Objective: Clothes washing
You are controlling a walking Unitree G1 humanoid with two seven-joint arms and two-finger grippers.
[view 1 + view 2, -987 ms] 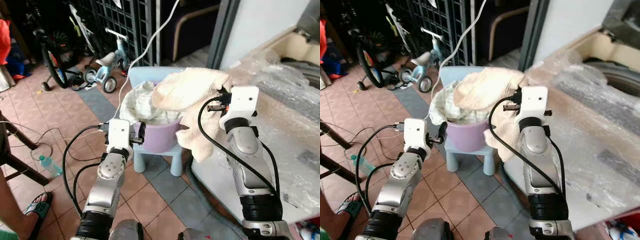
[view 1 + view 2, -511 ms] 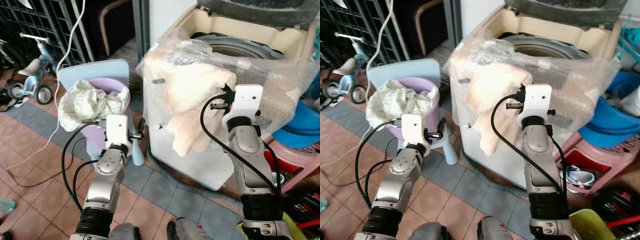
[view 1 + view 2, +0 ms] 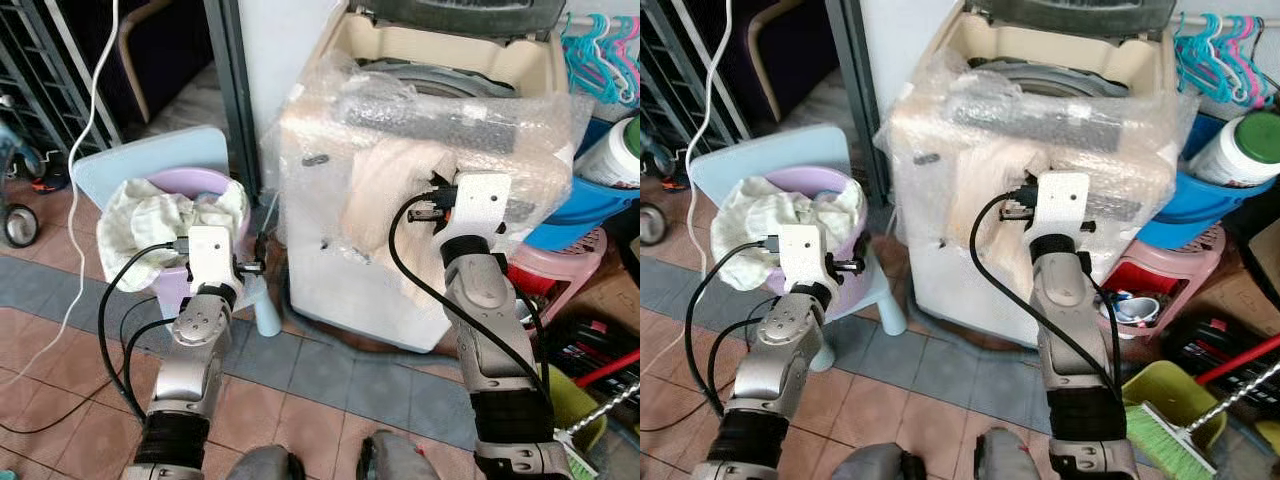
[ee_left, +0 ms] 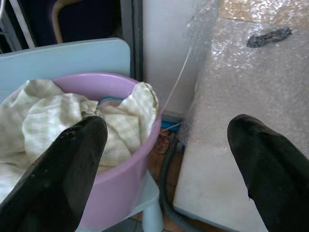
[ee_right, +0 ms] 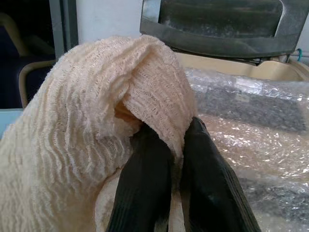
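1. Your right gripper (image 5: 169,159) pinches the cream towel (image 3: 385,190), fingers closed on it, against the washer (image 3: 440,60) front.
2. Your left gripper (image 4: 164,159) is wide open, empty, beside the purple tub (image 4: 130,159) of laundry (image 3: 150,215).

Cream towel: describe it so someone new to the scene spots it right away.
Find the washer, wrapped in bubble wrap, with its lid up. The towel hangs against its upper front, pinched in the right gripper, whose jaws are shut on a fold. It is plain cream with a ribbed weave, unlike the pale checked cloth heaped in the purple tub on the blue chair to the left.
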